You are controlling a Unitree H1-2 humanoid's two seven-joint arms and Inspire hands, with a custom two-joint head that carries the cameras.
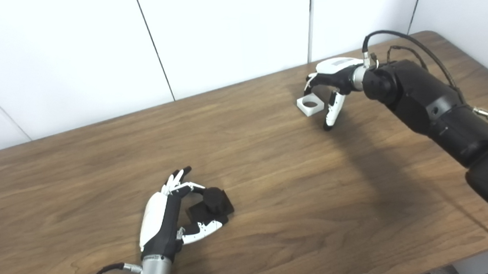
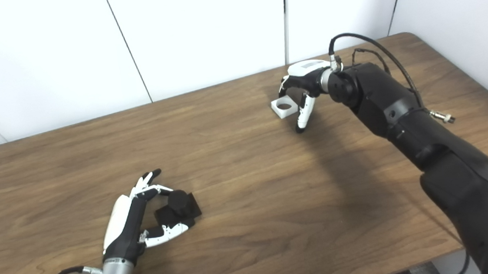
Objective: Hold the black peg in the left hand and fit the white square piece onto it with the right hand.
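Left arm: we see it come in at the bottom left edge, with a black cable trailing beside its wrist.
Left hand: low over the table, near the front left. Its fingers and thumb curl round the black peg without clenching; whether they press on it or only cage it, we cannot tell.
Black peg: a round black post on a flat square black base. It rests on the wood, upright, between the left thumb below it and the fingers above it.
Right arm: we see it reach in from the bottom right and stretch far across to the back of the table, cables looping over its wrist.
Right hand: palm down at the far right. Its fingers are spread and bent downward, the thumb pointing at the wood just beside the white piece. We cannot say it grips anything.
White square piece: a flat white block with a round hole, lying on the table under the right fingertips, well apart from the peg.
Wall: white panels behind the far table edge.
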